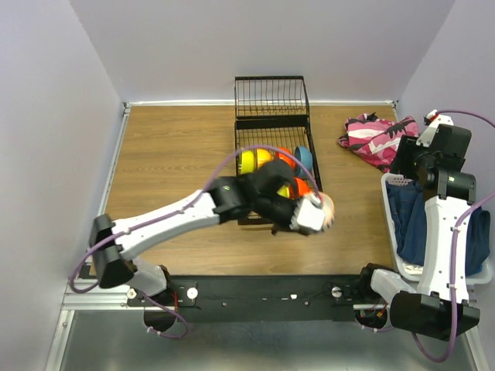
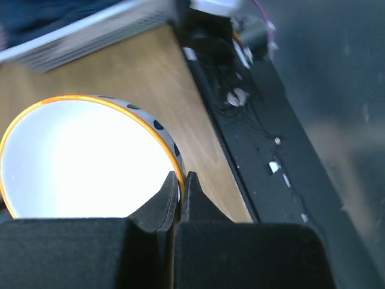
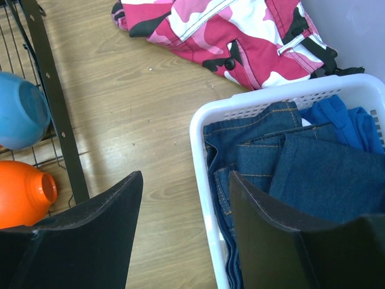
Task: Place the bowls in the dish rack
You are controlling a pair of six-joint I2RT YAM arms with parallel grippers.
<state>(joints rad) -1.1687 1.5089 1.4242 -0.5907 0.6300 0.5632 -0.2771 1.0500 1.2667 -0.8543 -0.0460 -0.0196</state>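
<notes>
My left gripper [image 2: 181,176] is shut on the rim of a white bowl [image 2: 78,162] with an orange edge and dark dots outside. One finger is inside the rim, the other outside. From above, this bowl [image 1: 326,207] sits at the gripper [image 1: 315,216], just off the near right corner of the black wire dish rack [image 1: 271,116]. The rack holds a yellow bowl [image 1: 251,161], a red-orange bowl [image 1: 285,157], a blue bowl [image 1: 303,161] and an orange bowl [image 1: 299,188]. My right gripper [image 3: 183,180] is open and empty over the laundry basket's rim.
A white laundry basket [image 3: 207,174] of blue jeans stands at the right edge [image 1: 390,193]. A pink camouflage garment [image 1: 377,135] lies on the wood behind it. The black mounting rail [image 2: 271,162] runs along the table's near edge. Walls close in the left, back and right sides.
</notes>
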